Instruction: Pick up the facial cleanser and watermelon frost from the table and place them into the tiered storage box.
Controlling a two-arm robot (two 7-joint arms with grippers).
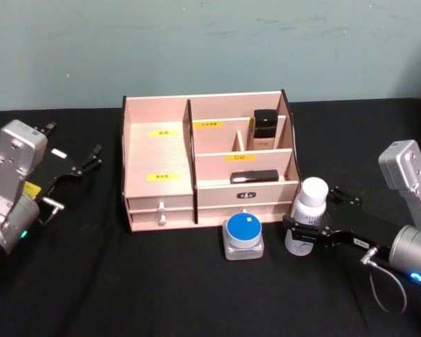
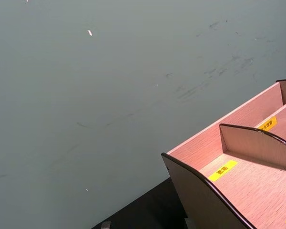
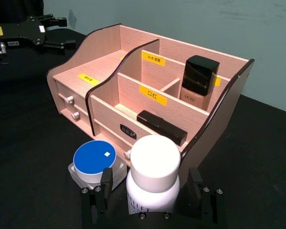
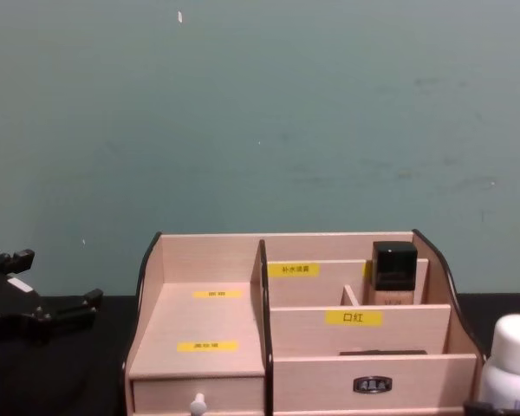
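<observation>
The facial cleanser (image 1: 310,214), a white bottle with a white cap, stands on the black table just right of the tiered storage box (image 1: 158,151). My right gripper (image 1: 313,210) is open, one finger on each side of the bottle (image 3: 153,167), with small gaps showing in the right wrist view. The watermelon frost (image 1: 243,235), a small clear jar with a blue lid, sits in front of the box's drawers, left of the bottle (image 3: 94,160). My left gripper (image 1: 91,160) hovers open to the left of the box, holding nothing.
The box (image 3: 133,47) holds a black-capped bottle (image 1: 265,128) in its rear right compartment and a flat black case (image 1: 255,176) on the lower right tier. Its wide left compartment (image 4: 208,321) is bare. A teal wall stands behind the table.
</observation>
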